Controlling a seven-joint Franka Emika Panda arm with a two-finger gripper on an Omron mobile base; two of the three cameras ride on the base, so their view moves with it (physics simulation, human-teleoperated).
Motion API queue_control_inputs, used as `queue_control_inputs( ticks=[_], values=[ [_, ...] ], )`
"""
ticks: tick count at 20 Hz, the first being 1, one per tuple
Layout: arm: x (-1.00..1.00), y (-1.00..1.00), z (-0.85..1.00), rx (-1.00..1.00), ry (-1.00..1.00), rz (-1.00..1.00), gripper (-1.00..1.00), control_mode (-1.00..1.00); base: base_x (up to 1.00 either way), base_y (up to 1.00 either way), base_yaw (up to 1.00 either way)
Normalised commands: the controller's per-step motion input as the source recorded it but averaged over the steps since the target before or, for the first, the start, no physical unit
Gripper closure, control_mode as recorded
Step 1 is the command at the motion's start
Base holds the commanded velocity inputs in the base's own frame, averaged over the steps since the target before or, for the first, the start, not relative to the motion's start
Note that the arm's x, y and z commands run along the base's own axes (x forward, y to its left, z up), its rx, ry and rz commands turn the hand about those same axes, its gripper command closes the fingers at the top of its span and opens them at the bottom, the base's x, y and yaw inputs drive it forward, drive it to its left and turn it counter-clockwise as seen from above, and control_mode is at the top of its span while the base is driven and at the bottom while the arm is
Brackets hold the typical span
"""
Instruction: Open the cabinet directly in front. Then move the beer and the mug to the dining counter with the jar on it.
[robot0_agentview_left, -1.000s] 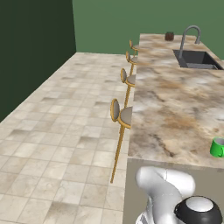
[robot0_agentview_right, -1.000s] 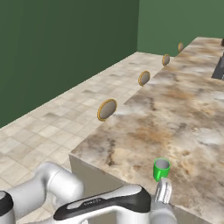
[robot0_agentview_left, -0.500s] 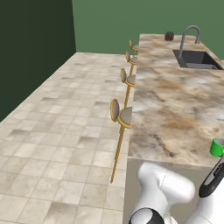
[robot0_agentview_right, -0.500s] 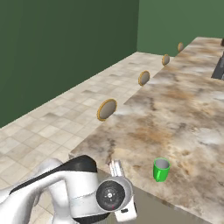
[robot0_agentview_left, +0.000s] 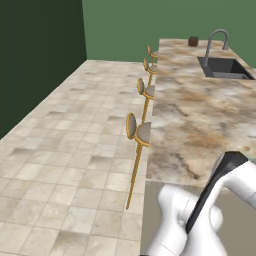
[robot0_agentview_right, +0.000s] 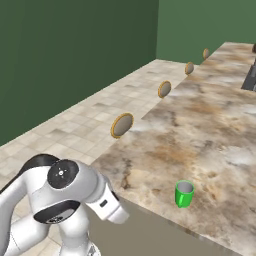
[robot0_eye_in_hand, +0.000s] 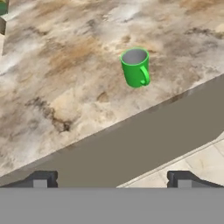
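Note:
The small green mug stands upright on the marble dining counter, close to its near edge. In the hand view the mug sits ahead of my gripper, well apart from it, with its loop handle turned toward the camera. The two dark fingertips stand wide apart with nothing between them, so the gripper is open. It hangs back from the counter's edge. The dark jar rests at the far end of the dining counter. The beer and the cabinet are out of view.
A dark sink with an arched faucet is set into the counter's far half. Round gold-framed stools line its left side. Open tiled floor stretches left to green walls.
The hand, close beside the mug one second ago, has pulled back and swung away from it. The arm has folded low in front of the base. The mug has stayed on the counter.

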Motion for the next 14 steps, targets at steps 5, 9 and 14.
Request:
queue_control_inputs(
  ticks=[5,9,14],
  values=[
    [0.00,0.25,0.36,-0.12,0.00,0.07,-1.00,-1.00,0.00,0.00,0.00],
    [0.00,0.32,0.02,-0.03,0.00,0.00,-1.00,-1.00,0.00,0.00,0.00],
    [0.00,0.50,0.00,0.00,0.00,0.00,-1.00,-1.00,0.00,0.00,0.00]
  ],
)
